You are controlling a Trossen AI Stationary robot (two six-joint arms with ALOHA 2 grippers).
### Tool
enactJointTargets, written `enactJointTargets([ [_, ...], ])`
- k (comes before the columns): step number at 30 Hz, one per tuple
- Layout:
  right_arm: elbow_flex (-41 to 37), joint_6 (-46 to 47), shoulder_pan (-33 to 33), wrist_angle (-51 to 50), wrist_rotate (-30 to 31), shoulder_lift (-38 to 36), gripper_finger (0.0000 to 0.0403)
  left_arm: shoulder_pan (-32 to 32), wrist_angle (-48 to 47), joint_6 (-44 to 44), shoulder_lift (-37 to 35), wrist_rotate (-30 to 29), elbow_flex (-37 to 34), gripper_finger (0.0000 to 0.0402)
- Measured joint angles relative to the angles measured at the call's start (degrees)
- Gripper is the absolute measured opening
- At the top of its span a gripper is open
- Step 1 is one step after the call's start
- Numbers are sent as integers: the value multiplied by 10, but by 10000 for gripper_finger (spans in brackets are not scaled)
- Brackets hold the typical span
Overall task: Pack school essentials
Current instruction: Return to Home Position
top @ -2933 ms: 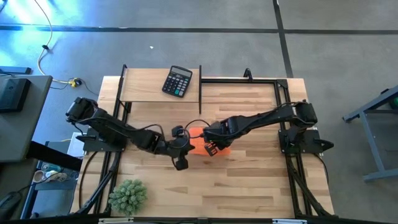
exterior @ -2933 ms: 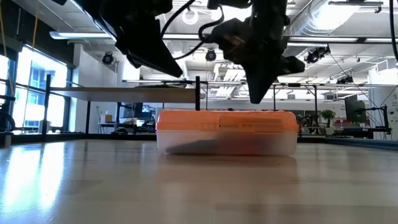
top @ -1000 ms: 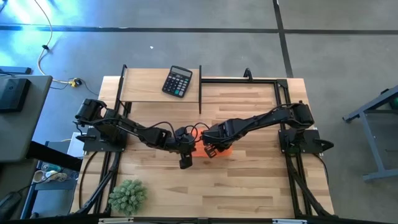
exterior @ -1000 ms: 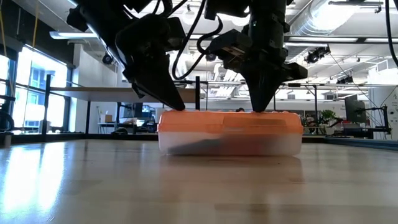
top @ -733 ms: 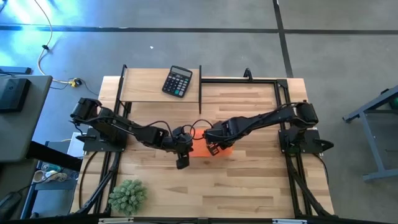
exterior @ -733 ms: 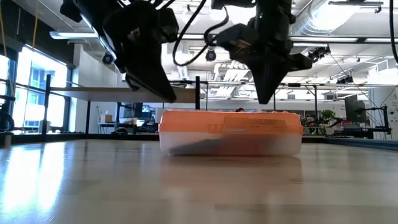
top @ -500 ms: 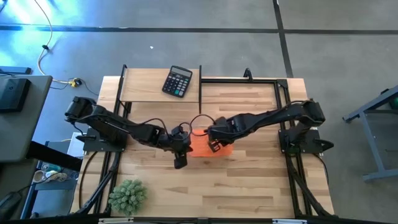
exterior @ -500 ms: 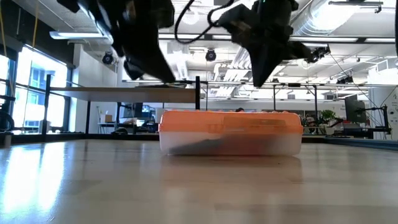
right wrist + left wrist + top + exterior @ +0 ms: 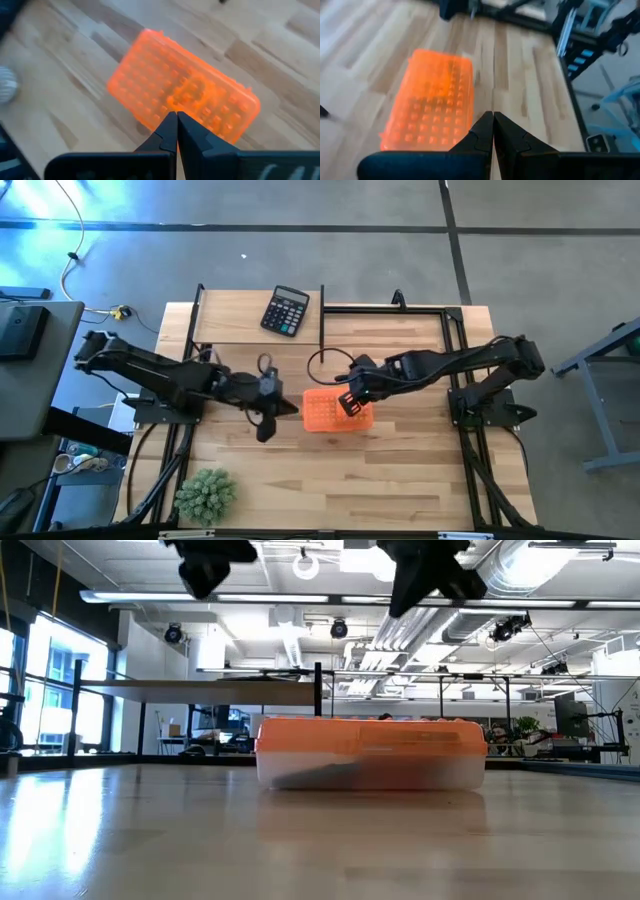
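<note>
Left wrist view has my left gripper [image 9: 493, 117] pinched flat, pad against pad with nothing between them, and the right wrist view shows my right gripper [image 9: 177, 116] the same, both empty and hanging over the orange supply box [image 9: 432, 100]. From the high view the box lies flat on the wooden table [image 9: 400, 480] at the middle of the frame. My left fingers are just off its left edge and my right ones are over its upper right corner. The calculator [image 9: 285, 311] sits well apart toward the top and the spiky plant [image 9: 206, 495] at the lower left. In the low view the studded lid sits level on its clear base, with both arms up at the frame's top edge, clear of it. I judge it light, thin-walled plastic, stiff enough but smooth, likely to skate on the wood, with loose things inside (only a dark smear shows through the wall). I would open wide and take it across its narrow width, on the base wall under the lid rim, never by the lid alone.
</note>
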Motion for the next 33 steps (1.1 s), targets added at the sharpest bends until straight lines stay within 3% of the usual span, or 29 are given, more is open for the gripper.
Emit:
enactJointTargets([
  [13, 0, -126, 0, 118, -6, -73, 0, -9, 4, 31, -134, -7, -24, 3],
  [33, 1, -146, -2, 121, 1, -204, 0, -34, 189, 12, -373, 12, -297, 3],
])
